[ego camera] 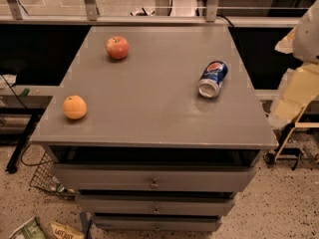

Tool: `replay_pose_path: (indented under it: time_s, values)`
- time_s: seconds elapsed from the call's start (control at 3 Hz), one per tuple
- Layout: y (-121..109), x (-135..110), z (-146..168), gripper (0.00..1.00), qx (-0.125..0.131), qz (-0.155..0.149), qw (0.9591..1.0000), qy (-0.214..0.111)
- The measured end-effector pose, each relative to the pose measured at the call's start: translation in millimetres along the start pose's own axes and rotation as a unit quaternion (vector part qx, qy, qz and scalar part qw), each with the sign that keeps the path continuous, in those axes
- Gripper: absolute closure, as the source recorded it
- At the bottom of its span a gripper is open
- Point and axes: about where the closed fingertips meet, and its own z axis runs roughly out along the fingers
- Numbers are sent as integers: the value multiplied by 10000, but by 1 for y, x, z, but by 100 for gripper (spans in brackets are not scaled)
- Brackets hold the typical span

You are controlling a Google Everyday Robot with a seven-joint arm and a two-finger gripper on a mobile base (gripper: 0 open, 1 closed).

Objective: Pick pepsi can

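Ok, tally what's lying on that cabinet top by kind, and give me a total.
apple: 1
orange: 1
pepsi can: 1, lying on its side
Total: 3
The gripper is out past the right edge of the cabinet top, apart from the pepsi can.

Dim warm light, tool [303, 38] bright (right edge)

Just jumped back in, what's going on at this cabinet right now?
The pick has not happened yet. The pepsi can lies on its side on the right part of the gray cabinet top, untouched. The gripper hangs beyond the cabinet's right side, at the picture's right edge, apart from the can. An apple sits at the back left and an orange near the front left.
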Motion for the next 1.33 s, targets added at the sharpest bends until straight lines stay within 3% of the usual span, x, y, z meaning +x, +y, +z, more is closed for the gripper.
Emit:
replay_pose_path:
  time_s: [0.33, 0.67, 1.0, 1.33]
  values:
    - [-39, -18, 15, 0, 96, 700, 9975, 58]
    - [-69, -36, 32, 0, 237, 1513, 9882, 97]
    - [-79, -46, 47, 0, 360, 2277, 9731, -27]
    - [-85, -48, 71, 0, 338, 3238, 9454, -138]
